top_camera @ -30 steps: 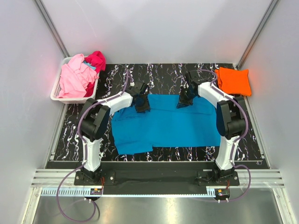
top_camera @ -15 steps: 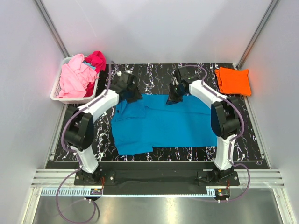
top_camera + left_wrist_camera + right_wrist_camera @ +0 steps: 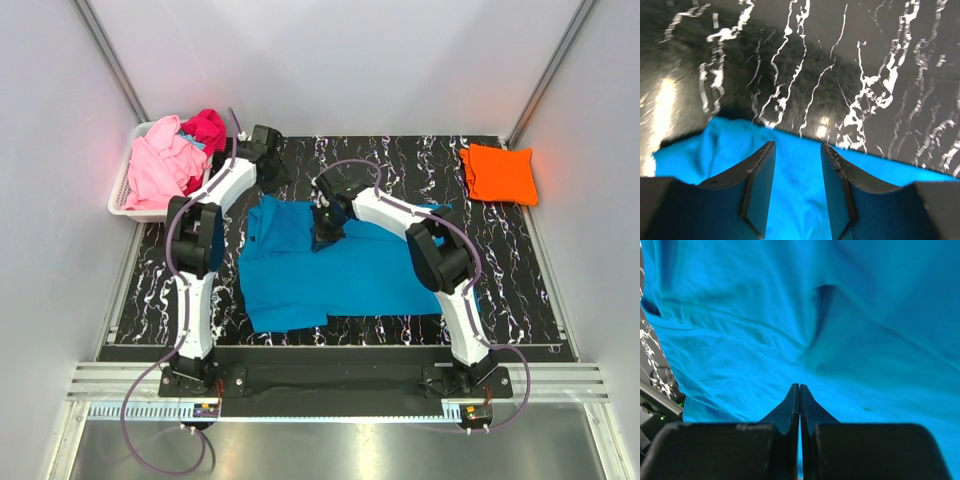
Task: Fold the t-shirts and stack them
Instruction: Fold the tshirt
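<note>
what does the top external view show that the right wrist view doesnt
Only top external: the folded orange t-shirt and the white basket holding a pink t-shirt and a magenta t-shirt. Only right wrist: the right end effector up close, tips shut over creased cloth. Both: the turquoise t-shirt.

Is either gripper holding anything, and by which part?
The right gripper is shut but empty, just over the turquoise-blue cotton t-shirt, near its far edge; the left gripper is open, holding nothing.

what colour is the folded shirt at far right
The folded shirt is orange, clearest in the top external view.
</note>
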